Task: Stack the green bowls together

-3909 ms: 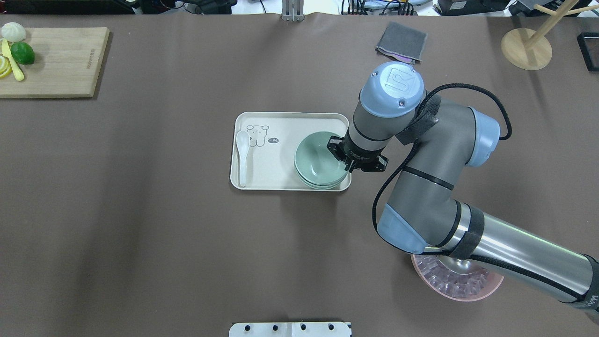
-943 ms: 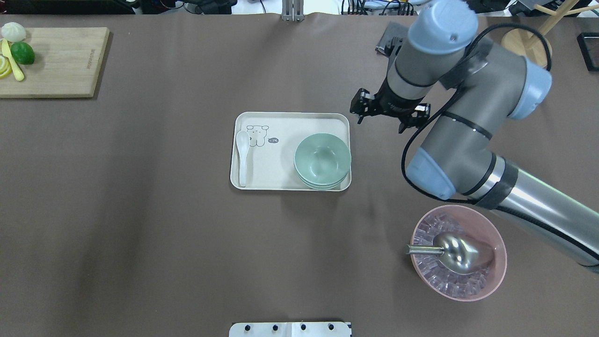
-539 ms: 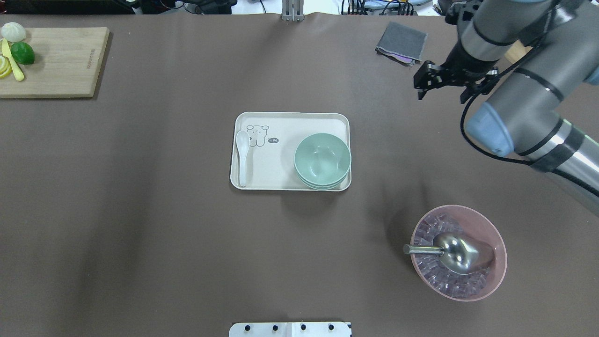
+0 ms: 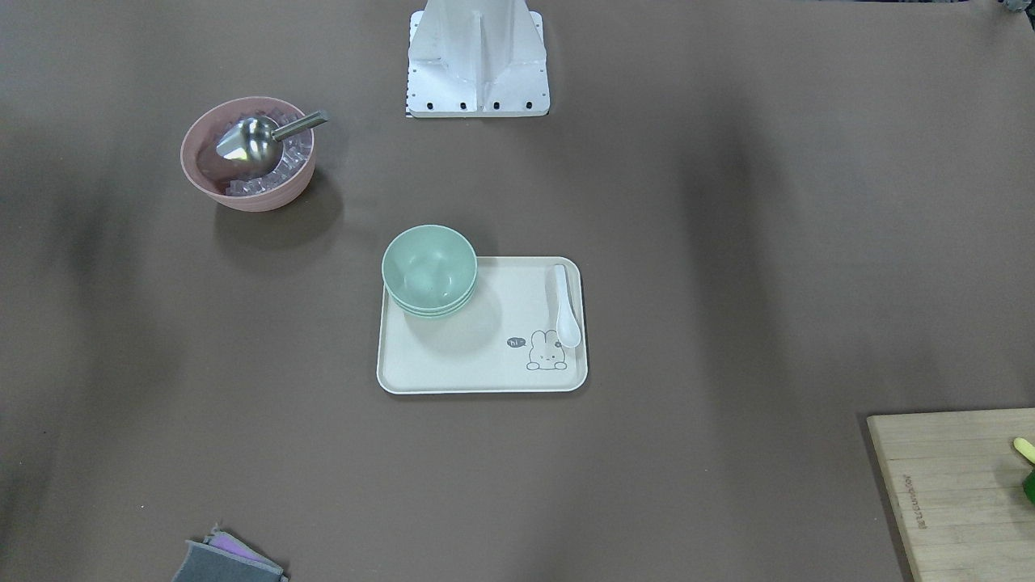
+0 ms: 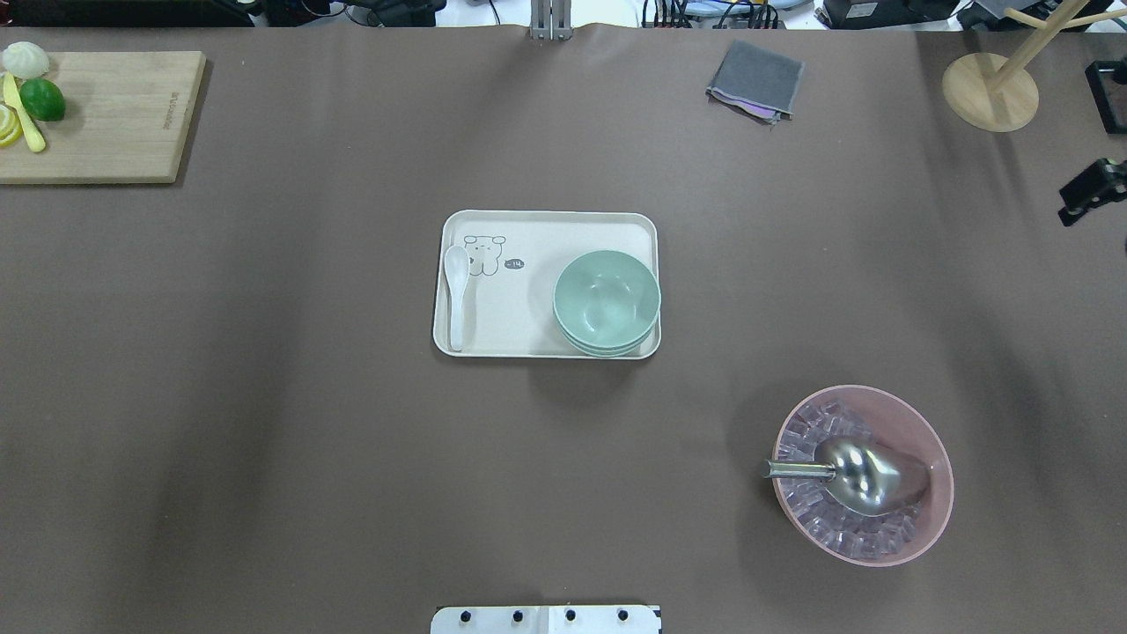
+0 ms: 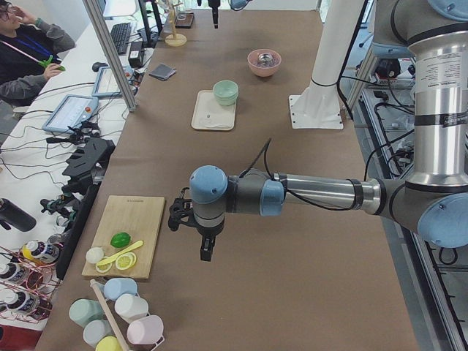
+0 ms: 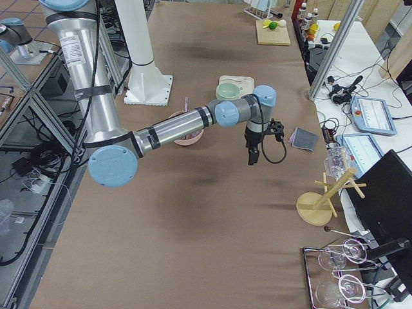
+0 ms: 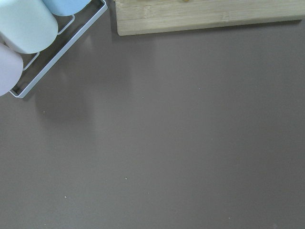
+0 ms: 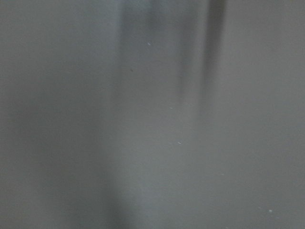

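While green bowls (image 5: 607,304) sit nested on tray (image 5: 519,313), right hand (image 7: 251,158) well apart, w/o load, open/shut unclear.

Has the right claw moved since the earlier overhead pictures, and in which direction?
Yes. The right claw has left the tray with the green bowls and gone right, to the view's right edge, past the wooden stand.
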Tool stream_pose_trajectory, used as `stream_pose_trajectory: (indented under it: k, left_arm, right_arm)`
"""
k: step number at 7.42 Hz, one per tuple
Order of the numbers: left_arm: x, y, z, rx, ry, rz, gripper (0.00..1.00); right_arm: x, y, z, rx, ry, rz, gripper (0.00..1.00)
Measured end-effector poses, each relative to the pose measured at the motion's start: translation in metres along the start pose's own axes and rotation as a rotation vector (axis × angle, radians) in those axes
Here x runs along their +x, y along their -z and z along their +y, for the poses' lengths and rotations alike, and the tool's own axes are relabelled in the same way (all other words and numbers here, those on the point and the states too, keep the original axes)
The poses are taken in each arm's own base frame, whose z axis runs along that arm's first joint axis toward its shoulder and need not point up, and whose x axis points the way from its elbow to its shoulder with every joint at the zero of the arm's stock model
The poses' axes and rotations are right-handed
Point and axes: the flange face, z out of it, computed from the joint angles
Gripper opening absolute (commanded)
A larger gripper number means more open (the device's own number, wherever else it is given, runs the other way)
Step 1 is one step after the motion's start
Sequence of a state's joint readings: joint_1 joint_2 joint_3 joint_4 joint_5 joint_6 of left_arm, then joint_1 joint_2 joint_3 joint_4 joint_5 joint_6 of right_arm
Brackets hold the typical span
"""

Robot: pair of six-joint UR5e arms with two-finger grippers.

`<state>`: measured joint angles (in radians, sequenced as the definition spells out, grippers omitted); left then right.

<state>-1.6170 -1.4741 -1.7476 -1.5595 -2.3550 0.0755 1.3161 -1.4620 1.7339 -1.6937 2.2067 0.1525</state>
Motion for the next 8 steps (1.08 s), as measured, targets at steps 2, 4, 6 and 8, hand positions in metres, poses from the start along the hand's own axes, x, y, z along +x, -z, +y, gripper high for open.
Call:
stream_pose_trajectory:
  k: [2, 4, 6, 8]
  left_arm:
    - [0.001, 0.001, 0.0, 0.003, -0.004, 0.0, 0.99]
    - [0.0, 0.0, 0.001, 0.003, -0.006, -0.001, 0.99]
    - [-0.002, -0.002, 0.004, 0.0, -0.004, -0.001, 0.99]
    - [-0.003, -0.004, 0.01, -0.003, -0.002, 0.001, 0.99]
  right_arm:
    - [0.08, 0.0, 0.051, -0.008, -0.011, 0.012, 1.0]
    - [0.131, 0.002, 0.097, -0.006, -0.094, 0.013, 1.0]
    - [0.146, 0.0, 0.12, -0.012, -0.132, 0.01, 1.0]
    - [0.145, 0.003, 0.123, -0.006, -0.135, 0.011, 1.0]
